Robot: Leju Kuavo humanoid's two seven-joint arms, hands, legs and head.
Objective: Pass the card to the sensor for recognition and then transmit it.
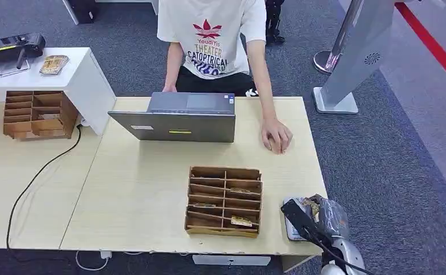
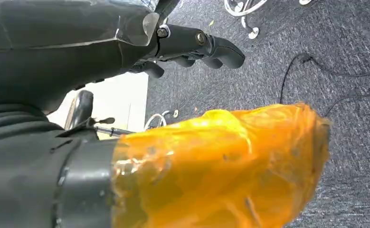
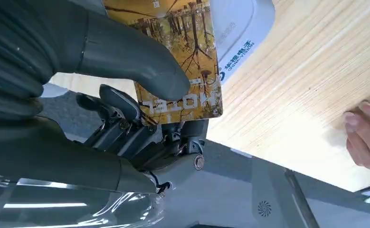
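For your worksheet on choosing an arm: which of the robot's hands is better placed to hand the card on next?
Right. The right hand already pinches the card over the sensor at the table's near right corner. The left hand hangs over the floor.

The right hand (image 1: 322, 215) holds the card (image 3: 183, 57) over the sensor (image 1: 291, 224) at the desk's (image 1: 140, 189) near right corner. Just left of the hand sits a box of slots (image 1: 224, 200). Farther ahead lie a laptop (image 1: 177, 117) and a person's hand (image 1: 276, 137).
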